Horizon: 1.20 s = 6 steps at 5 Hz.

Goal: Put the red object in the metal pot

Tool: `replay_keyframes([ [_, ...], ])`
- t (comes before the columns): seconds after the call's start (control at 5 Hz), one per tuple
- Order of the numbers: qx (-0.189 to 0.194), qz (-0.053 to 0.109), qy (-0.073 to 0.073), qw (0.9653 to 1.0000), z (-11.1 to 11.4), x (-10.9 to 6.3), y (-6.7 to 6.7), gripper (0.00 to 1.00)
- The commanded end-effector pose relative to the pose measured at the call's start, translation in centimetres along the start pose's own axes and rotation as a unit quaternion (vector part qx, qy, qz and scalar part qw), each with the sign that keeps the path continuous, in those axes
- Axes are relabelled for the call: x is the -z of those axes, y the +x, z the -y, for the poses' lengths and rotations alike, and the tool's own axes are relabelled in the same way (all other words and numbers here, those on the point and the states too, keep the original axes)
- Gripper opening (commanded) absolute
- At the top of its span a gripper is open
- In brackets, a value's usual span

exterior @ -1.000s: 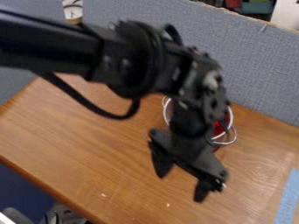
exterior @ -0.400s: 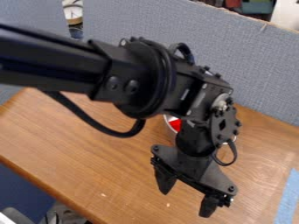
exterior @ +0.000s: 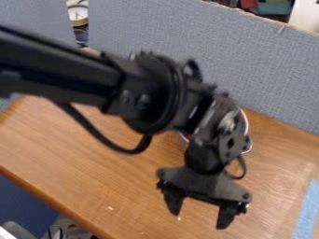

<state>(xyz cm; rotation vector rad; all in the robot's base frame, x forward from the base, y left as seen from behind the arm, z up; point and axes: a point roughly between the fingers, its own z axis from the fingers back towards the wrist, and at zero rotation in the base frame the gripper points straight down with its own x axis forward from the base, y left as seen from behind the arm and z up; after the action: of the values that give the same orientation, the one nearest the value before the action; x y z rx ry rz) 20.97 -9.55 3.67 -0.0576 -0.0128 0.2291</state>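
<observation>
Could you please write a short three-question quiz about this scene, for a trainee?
1. True or false: the gripper is shut on a red block.
2. What surface is under the gripper? A) grey carpet B) wooden table C) metal tray
3. Which way do the gripper's fingers point?

Key:
1. False; the jaws are open and empty.
2. B, the wooden table.
3. Downward, toward the table.

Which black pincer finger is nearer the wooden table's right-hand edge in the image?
The lower finger on the image's right; the other finger sits higher, further in over the wooden table.
</observation>
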Motion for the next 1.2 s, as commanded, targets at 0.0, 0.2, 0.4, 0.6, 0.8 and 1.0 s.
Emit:
replay_keyframes([
  [0.0,-0.088,0.02,-0.02,0.9957,-0.9,0.8,0.3,1.0],
  [0.2,0.036,0.001,-0.027,0.999,-1.6,-2.7,-0.4,1.0],
  [0.4,0.148,0.019,-0.041,0.988,-2.1,-7.8,-0.2,1.0],
  [0.6,0.136,0.024,-0.037,0.9898,-4.4,-8.7,-2.1,1.0],
  [0.8,0.138,0.027,-0.034,0.9894,-3.4,-9.7,-2.9,1.0],
  [1.0,0.132,0.016,-0.031,0.9907,-3.5,-10.3,-2.5,1.0],
])
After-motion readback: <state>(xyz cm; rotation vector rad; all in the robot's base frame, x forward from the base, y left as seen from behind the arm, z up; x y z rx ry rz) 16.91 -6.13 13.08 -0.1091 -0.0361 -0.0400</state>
